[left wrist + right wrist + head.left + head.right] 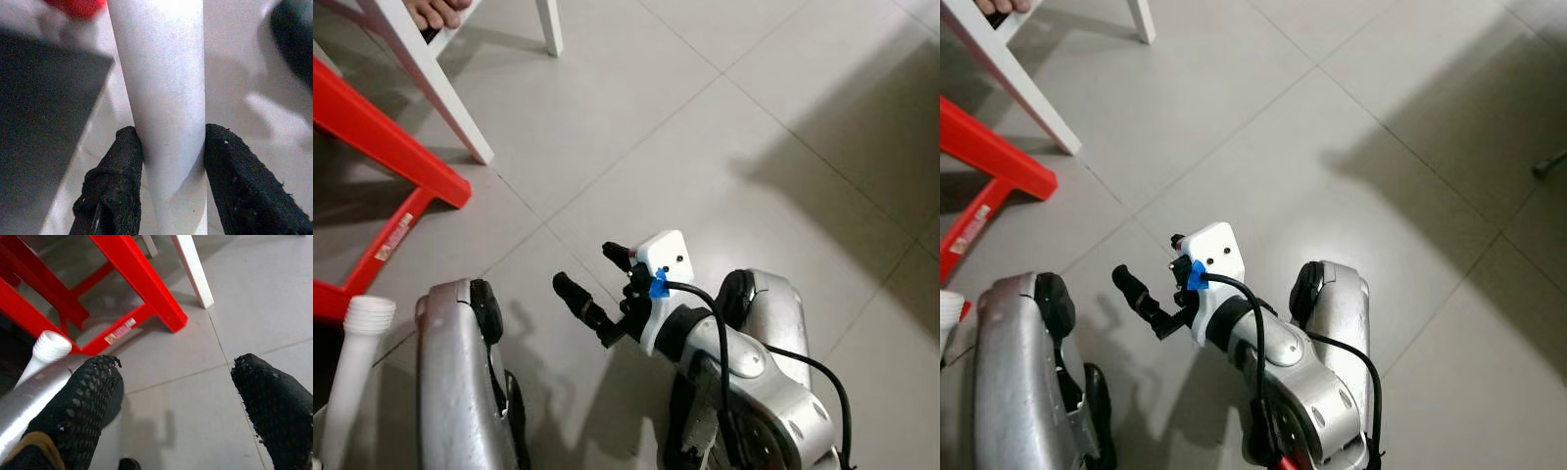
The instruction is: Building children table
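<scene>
White table leg (161, 112) clamped between the left gripper (168, 156) fingers, standing upright at the robot's lower left, threaded end (369, 315) up, beside the red frame (382, 147). Right gripper (597, 284) spread wide, holding nothing, hovering over grey floor tiles (705, 147). White furniture legs (431, 78) beyond.

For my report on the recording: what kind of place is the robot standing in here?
Probably a room in a home, with furniture being assembled. The floor is large grey tiles; a red frame and white furniture legs stand on it, and the left end effector grips a white table leg.
</scene>
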`<state>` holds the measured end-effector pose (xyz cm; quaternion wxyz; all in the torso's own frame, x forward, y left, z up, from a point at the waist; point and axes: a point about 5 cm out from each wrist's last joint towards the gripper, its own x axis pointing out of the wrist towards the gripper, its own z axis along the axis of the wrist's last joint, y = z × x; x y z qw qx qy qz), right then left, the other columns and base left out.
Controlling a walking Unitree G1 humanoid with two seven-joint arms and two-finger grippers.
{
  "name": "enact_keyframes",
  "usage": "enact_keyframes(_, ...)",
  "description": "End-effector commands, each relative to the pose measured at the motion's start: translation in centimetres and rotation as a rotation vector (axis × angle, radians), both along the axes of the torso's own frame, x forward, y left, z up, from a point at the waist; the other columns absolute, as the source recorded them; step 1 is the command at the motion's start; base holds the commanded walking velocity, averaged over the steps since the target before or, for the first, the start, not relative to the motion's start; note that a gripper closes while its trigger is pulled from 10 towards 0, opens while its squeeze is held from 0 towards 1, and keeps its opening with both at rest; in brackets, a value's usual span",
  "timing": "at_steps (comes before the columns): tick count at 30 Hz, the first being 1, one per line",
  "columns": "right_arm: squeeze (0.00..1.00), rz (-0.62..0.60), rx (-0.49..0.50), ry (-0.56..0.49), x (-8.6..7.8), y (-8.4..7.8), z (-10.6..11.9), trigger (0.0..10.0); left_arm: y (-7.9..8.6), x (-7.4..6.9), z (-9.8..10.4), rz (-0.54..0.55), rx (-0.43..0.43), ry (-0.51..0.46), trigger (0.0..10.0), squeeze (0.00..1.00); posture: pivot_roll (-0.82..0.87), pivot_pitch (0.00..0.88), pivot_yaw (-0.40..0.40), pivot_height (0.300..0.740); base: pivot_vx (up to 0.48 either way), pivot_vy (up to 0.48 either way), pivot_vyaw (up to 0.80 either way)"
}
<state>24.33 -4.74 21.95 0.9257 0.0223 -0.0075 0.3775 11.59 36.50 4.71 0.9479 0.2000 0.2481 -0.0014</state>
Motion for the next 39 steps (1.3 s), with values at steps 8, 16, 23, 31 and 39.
enact_keyframes(8,0.0,0.07,0.038,0.06,0.2,0.6,-0.8,10.0,-0.8,0.8,1.0,-0.005,-0.03,0.004,10.0,0.0,0.08,0.385,-0.016,0.4,0.0,0.0,0.0)
enact_keyframes(16,0.0,0.055,0.107,0.099,1.4,-0.2,-0.7,10.0,-2.1,4.0,2.7,-0.049,-0.028,-0.067,10.0,0.0,0.07,0.316,-0.017,0.43,0.0,0.0,0.0)
enact_keyframes(23,0.0,-0.036,0.136,0.114,1.9,-1.9,-1.0,10.0,-3.8,6.0,3.3,-0.109,-0.03,-0.101,10.0,0.0,0.06,0.267,-0.017,0.455,0.0,0.0,0.0)
enact_keyframes(31,0.0,-0.112,0.184,0.122,2.5,-3.2,-1.0,10.0,-5.8,8.1,3.7,-0.177,-0.061,-0.129,10.0,0.0,0.05,0.214,-0.018,0.485,0.0,0.0,0.0)
enact_keyframes(39,0.0,-0.15,0.206,0.115,3.3,-4.2,-0.9,10.0,-8.2,10.3,4.3,-0.231,-0.125,-0.174,10.0,0.0,0.04,0.13,-0.018,0.52,0.0,0.0,0.0)
